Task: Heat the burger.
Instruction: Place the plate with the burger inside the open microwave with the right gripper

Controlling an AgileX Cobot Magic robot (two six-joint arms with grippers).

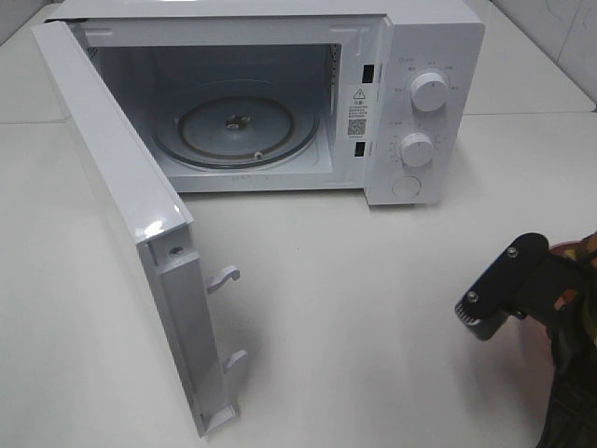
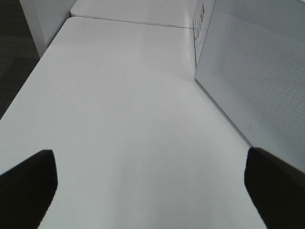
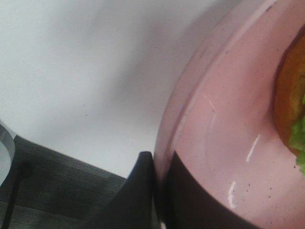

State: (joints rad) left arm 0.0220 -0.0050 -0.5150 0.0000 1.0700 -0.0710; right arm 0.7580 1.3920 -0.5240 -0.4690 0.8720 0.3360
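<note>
In the right wrist view the burger (image 3: pixel 289 107) lies on a pinkish-brown dish (image 3: pixel 224 119), its tan bun and green lettuce showing at the picture's edge. My right gripper (image 3: pixel 159 191) is shut on the dish's rim, one black finger (image 3: pixel 136 195) outside and one inside. From the exterior high view, that gripper (image 1: pixel 508 285) is at the table's front right, and only a sliver of the dish (image 1: pixel 571 250) shows behind the arm. My left gripper (image 2: pixel 150 186) is open over bare table, its fingertips (image 2: pixel 28 183) far apart with nothing between them.
The white microwave (image 1: pixel 420 93) stands at the back with its door (image 1: pixel 121 205) swung wide open toward the front left. Its glass turntable (image 1: pixel 233 131) holds nothing. The door's outer face (image 2: pixel 257 81) is close beside my left gripper. Dark floor lies past the table edge (image 3: pixel 57 176).
</note>
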